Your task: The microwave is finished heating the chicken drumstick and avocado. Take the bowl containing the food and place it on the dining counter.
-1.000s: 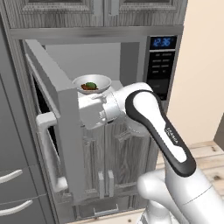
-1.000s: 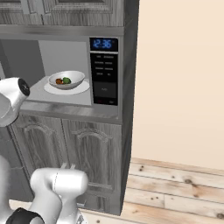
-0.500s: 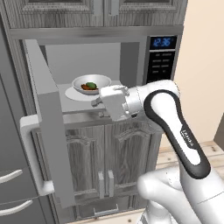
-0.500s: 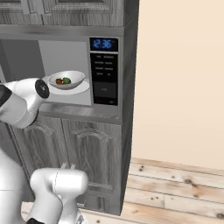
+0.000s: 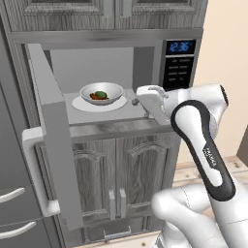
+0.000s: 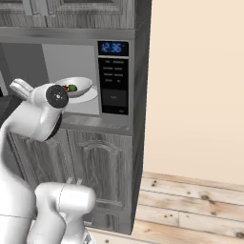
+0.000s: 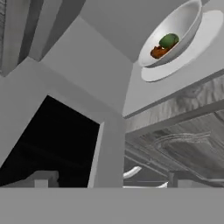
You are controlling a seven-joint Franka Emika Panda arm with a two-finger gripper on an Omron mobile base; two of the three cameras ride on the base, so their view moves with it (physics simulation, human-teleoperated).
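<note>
Grey kitchen cabinets around an open microwave, door swung wide, white bowl with drumstick and avocado on the round plate inside, gripper spread empty just beside it.

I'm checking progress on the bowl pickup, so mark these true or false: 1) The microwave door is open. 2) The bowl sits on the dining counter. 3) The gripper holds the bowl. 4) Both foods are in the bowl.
1) True: the microwave door is swung wide open.
2) False: the bowl rests on the turntable plate inside the microwave.
3) False: the gripper is open and empty, just right of the bowl.
4) True: the avocado and chicken drumstick lie in it.
</note>
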